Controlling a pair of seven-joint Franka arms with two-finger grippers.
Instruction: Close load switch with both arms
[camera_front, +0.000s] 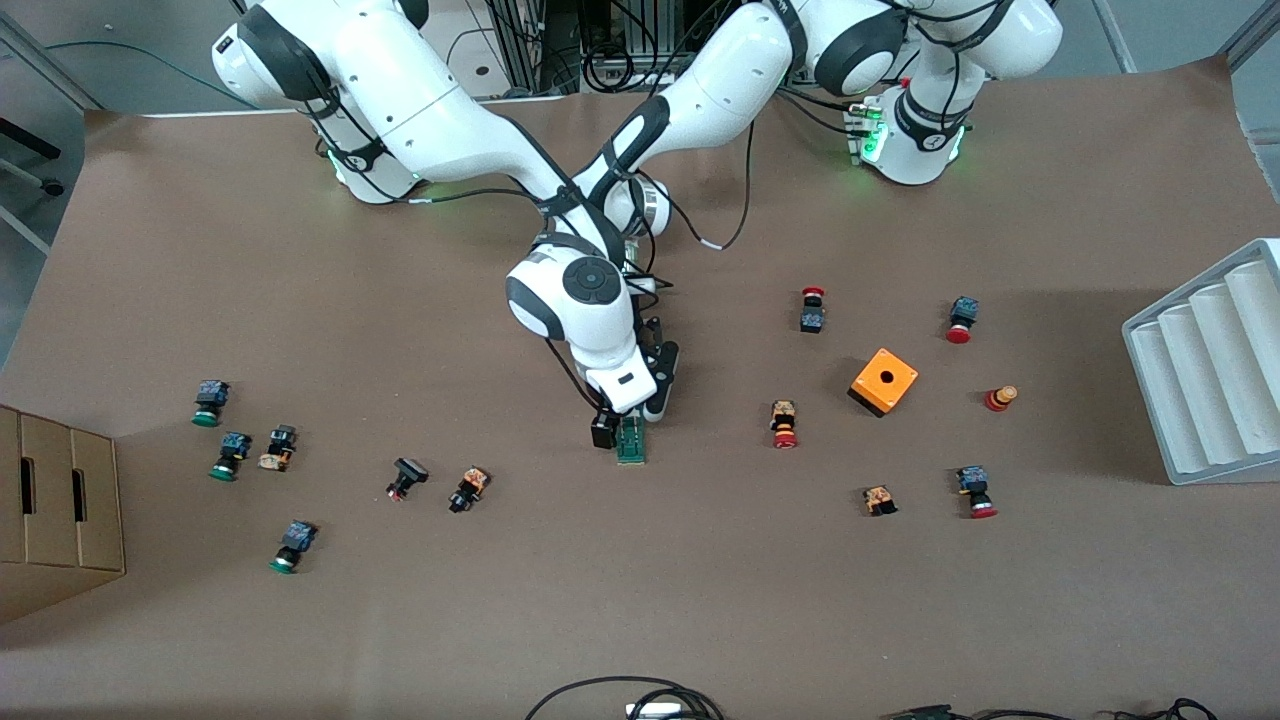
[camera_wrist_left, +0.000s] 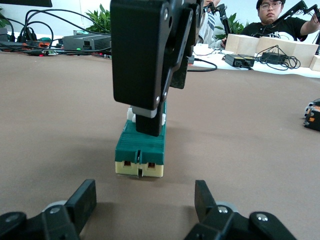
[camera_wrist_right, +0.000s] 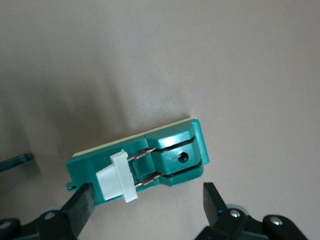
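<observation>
Brown paper-covered table: right gripper spread over dark-green rectangular load switch, unlabelled; left gripper looks apart.

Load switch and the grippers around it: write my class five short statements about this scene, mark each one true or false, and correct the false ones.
1. The load switch lies flat on the table. True.
2. The right gripper has lifted the switch off the table. False: it is directly above the switch with its jaws open, and the switch rests on the table.
3. The left gripper is low by the table, facing one end of the switch, with its jaws open and empty. True.
4. The orange box lies toward the right arm's end of the table. False: it lies toward the left arm's end.
5. The switch has a white lever tab. True.
</observation>
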